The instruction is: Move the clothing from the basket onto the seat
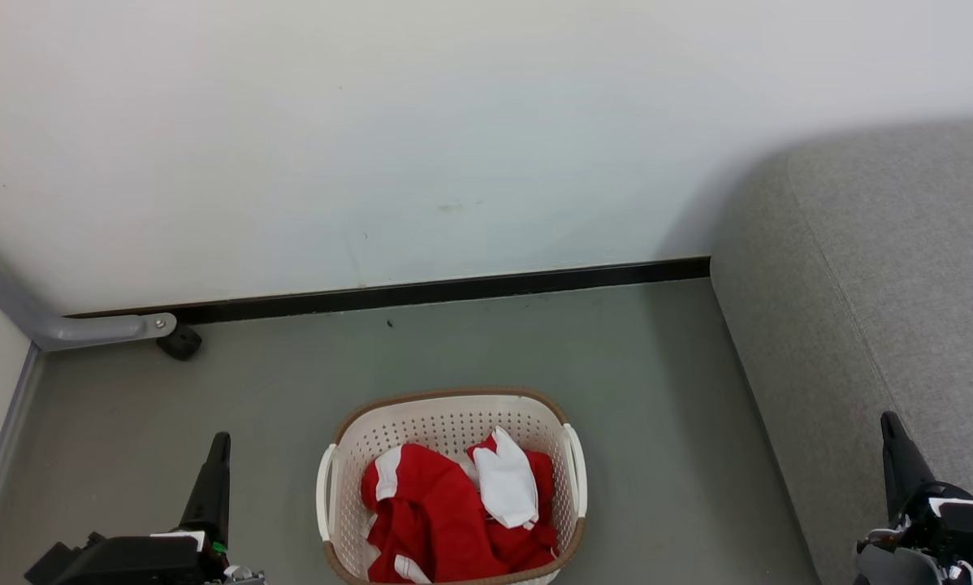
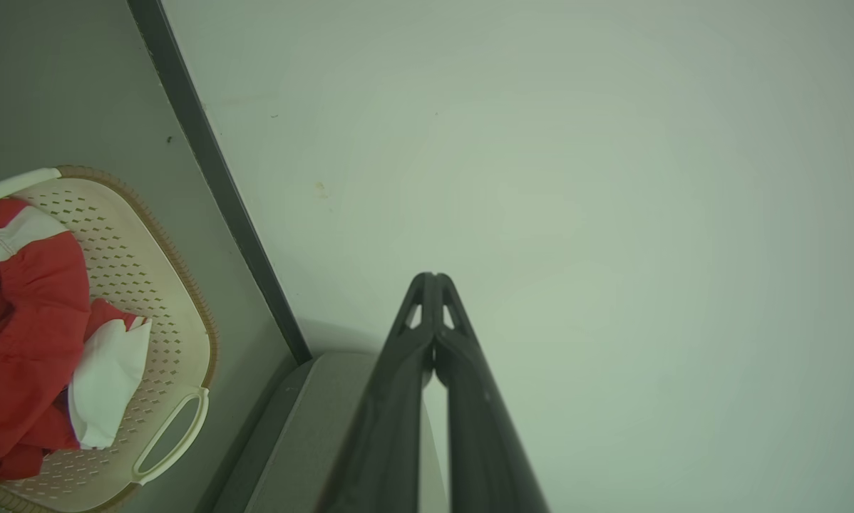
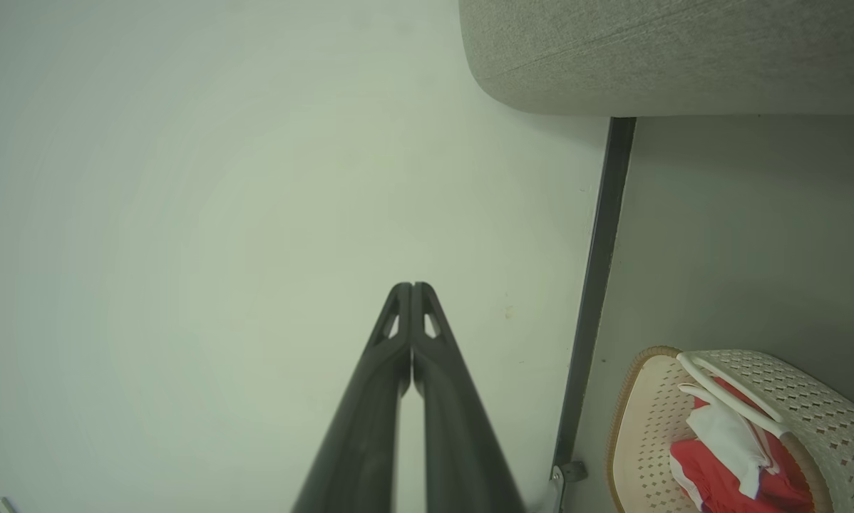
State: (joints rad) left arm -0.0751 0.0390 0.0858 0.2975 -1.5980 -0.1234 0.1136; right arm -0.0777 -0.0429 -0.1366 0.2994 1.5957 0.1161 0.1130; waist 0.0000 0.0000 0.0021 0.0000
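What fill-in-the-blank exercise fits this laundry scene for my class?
1. The basket holds clothing that is white and ____.
2. The basket stands on the ____.
3. The left claw and right claw are both ____.
4. The seat lies on the robot's ____ side of the basket.
Missing words: red, floor, shut, right.

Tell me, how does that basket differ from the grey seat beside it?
The basket is cream perforated plastic, the seat grey fabric. The basket is far smaller than the seat. The basket holds red-and-white clothing; the seat's visible part holds none. Both have rounded corners.
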